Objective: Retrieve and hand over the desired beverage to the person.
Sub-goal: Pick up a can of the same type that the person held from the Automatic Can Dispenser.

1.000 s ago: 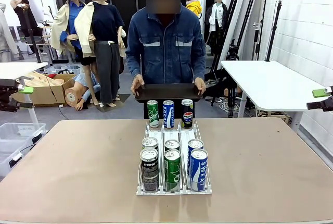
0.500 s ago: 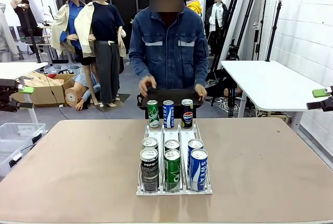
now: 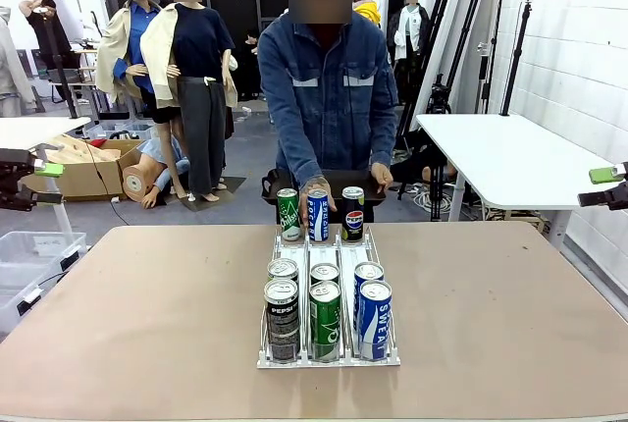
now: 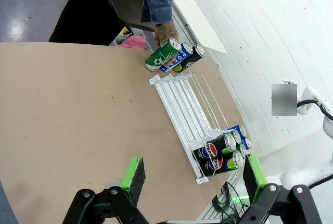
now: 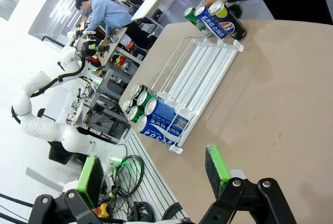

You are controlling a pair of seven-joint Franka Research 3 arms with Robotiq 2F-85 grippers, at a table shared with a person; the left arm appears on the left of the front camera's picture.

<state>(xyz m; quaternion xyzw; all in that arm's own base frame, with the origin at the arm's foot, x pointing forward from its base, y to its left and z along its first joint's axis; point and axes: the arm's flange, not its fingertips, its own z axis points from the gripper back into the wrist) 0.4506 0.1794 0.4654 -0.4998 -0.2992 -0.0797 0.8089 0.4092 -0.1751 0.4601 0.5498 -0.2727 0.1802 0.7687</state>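
Front-on, counted nine cans (image 3: 324, 316): six near in one rack (image 3: 334, 245), three far just beyond it, the person's (image 3: 329, 88) hand (image 3: 316, 187) at the far middle one. From the wrists, found left gripper (image 4: 193, 178) and right gripper (image 5: 154, 174) gaping, empty, well short of the rack.

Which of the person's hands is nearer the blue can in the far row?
Their right hand, reaching down just behind the blue can, possibly touching it. Their left hand is off to the side, gripping the dark tray by its edge.
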